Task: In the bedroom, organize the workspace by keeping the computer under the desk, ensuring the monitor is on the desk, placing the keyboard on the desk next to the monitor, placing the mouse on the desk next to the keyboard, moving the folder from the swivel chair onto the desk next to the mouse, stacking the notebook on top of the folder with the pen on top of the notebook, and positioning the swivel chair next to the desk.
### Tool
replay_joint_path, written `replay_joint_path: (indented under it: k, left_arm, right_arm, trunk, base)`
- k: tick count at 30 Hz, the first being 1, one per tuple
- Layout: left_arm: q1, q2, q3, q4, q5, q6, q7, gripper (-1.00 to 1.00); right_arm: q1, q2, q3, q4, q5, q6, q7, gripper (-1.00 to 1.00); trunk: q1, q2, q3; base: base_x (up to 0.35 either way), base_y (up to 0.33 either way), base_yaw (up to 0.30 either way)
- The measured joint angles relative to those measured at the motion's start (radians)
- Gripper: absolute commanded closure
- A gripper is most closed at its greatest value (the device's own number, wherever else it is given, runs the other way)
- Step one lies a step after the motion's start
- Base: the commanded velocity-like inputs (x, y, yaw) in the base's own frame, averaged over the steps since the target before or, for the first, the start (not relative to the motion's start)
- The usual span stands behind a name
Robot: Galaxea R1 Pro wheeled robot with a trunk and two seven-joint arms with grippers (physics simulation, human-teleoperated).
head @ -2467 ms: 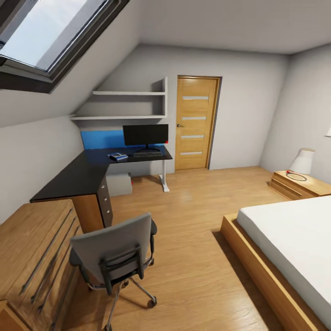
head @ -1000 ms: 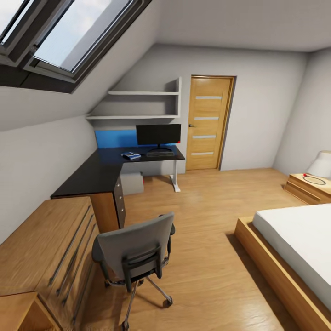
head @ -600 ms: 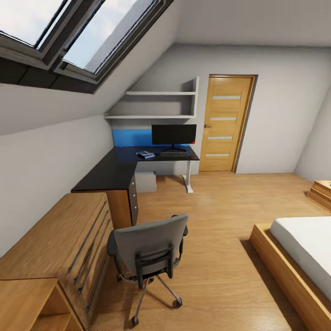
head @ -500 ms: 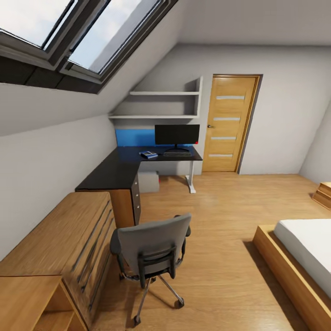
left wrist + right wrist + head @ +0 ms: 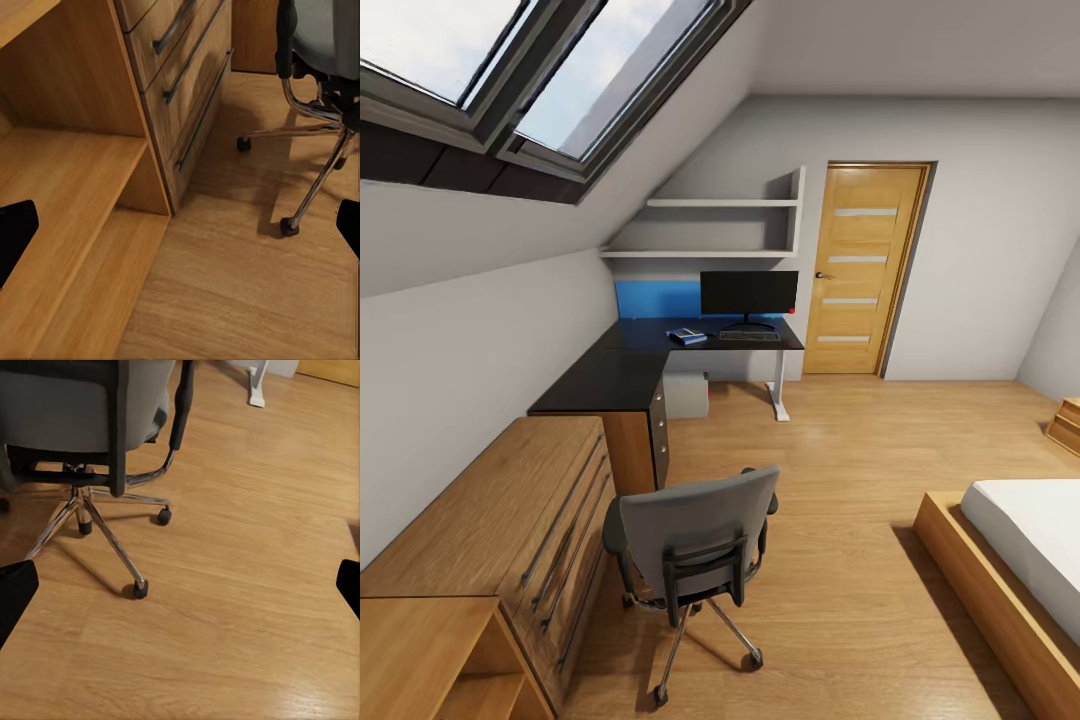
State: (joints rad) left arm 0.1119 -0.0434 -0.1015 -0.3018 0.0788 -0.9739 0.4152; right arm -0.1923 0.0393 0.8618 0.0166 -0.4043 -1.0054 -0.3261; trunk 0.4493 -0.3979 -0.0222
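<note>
Swivel chair (image 5: 695, 540) is seen from the head view on the wood floor (image 5: 840, 520), well apart from the black tabletop (image 5: 620, 370); monitor (image 5: 748, 295) and keyboard (image 5: 749, 336) are noted at its far edge. Left wrist view: left hand (image 5: 180, 225) fingertips spread, released, in front of open shelves. Right wrist view: right hand (image 5: 180, 585) likewise released, chair base below.
</note>
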Motion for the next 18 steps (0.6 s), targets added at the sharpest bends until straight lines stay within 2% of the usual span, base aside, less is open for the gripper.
replay_joint_path:
  k: [7,18]
  left_arm:
    - [0.0,-0.012,-0.003,0.001,-0.001,0.003,-0.004,-1.0]
    - [0.0,-0.012,-0.001,0.002,0.0,0.007,-0.005,-1.0]
  right_arm:
    - [0.0,-0.002,-0.002,0.0,0.0,0.005,0.0,-1.0]
    - [0.0,-0.003,-0.001,-0.002,-0.001,0.048,0.0,-1.0]
  trunk:
    - [0.0,0.0,0.0]
    - [0.0,0.0,0.0]
  base:
    - [0.0,0.0,0.0]
    - [0.0,0.0,0.0]
